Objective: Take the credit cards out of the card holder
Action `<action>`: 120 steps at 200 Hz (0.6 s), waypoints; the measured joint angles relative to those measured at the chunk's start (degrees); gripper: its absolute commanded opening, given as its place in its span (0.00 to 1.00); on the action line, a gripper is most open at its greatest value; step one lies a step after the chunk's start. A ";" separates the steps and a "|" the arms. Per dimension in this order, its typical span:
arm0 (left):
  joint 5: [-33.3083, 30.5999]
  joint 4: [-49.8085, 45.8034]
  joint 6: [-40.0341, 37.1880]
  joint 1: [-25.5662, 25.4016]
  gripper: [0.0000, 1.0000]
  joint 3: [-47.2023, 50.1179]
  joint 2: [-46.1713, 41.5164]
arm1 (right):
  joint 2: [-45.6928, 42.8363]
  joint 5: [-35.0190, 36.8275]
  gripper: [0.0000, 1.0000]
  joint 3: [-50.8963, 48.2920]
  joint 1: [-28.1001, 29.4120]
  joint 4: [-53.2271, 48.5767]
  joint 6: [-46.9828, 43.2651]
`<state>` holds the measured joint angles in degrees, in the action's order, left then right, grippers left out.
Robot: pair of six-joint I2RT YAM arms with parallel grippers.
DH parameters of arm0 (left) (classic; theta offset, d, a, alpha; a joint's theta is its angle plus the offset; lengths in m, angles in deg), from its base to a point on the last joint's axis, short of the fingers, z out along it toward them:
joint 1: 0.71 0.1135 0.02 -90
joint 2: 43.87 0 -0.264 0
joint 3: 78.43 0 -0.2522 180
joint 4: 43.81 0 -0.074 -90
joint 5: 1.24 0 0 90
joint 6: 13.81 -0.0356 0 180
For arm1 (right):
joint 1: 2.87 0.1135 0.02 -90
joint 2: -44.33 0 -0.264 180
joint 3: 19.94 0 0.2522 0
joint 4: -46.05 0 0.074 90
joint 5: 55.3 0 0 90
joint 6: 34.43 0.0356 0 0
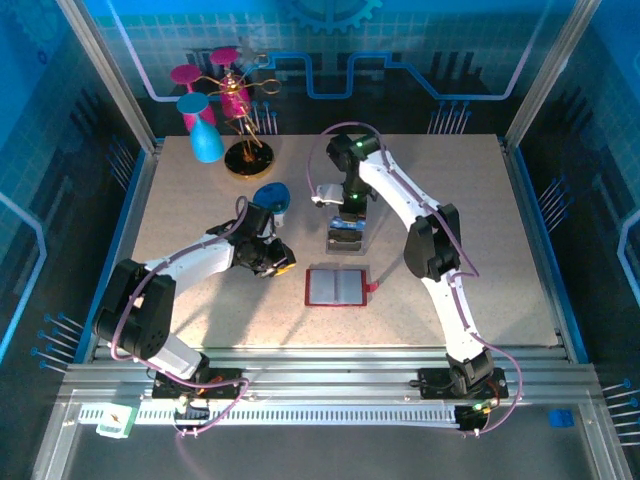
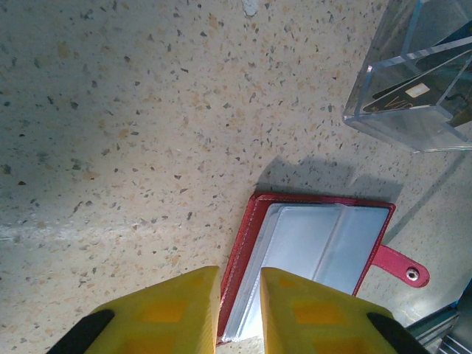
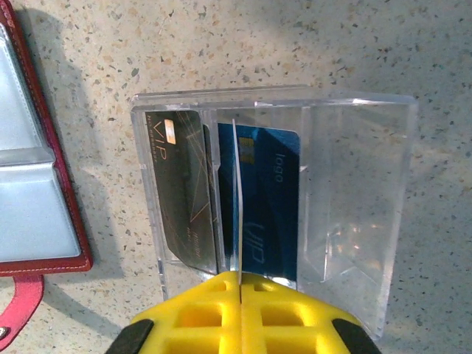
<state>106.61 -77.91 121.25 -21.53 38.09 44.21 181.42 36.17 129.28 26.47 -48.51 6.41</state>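
The one holder (image 1: 337,287) is lying open on the bench (image 1: 480,200) just beside the one tray (image 3: 354,192), long axis running left-right, tab (image 1: 372,290) pointing right. Two cards, a dark card (image 3: 181,192) and a blue card (image 3: 269,206), are standing in the tray. The left fingers (image 2: 177,310) are hovering slightly spread by the holder's left edge, pinching nothing. The right fingers (image 3: 206,310) are pressing together over the tray, perhaps on a third card's edge.
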 measured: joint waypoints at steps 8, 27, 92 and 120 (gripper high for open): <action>0.02 0.02 0.00 0.00 0.22 -0.02 0.00 | 0.09 0.04 0.10 0.02 0.02 -0.20 0.02; 0.63 0.11 0.00 0.00 0.22 -0.02 0.02 | 0.17 0.52 0.20 0.02 0.11 -0.26 -0.26; 3.74 1.42 -0.11 -0.94 0.22 -1.68 1.57 | -2.01 3.08 0.24 -2.75 0.28 3.02 1.79; 4.35 1.86 -0.24 -3.61 0.21 -3.02 2.82 | -8.04 3.04 0.27 -9.25 0.26 7.13 4.11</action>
<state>110.96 -76.06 121.01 -25.13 35.08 47.03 173.38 39.21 120.03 26.73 -41.38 10.52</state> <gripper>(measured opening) 0.218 0.260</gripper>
